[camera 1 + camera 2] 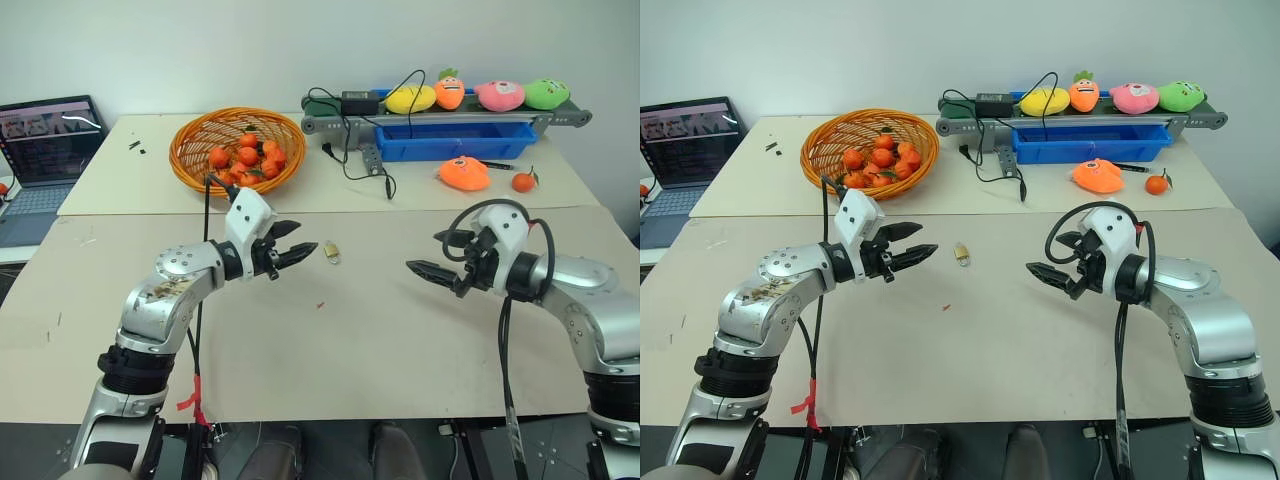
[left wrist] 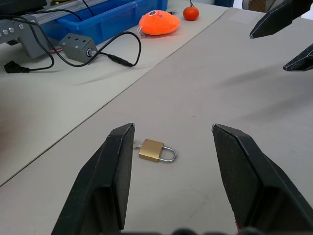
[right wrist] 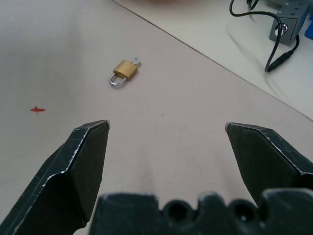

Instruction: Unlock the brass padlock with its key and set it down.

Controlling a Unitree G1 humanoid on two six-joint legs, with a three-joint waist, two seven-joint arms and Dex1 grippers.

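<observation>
Two claws — left claw (image 1: 300,250), right claw (image 1: 412,266) — both open, brass padlock (image 2: 151,150) on table between.

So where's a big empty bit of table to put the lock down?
The near table, from the brass padlock and the small red speck toward the robot, is bare, also between the open left gripper and open right gripper. The far table is crowded: orange basket, cables, blue tray, plush toys.
</observation>
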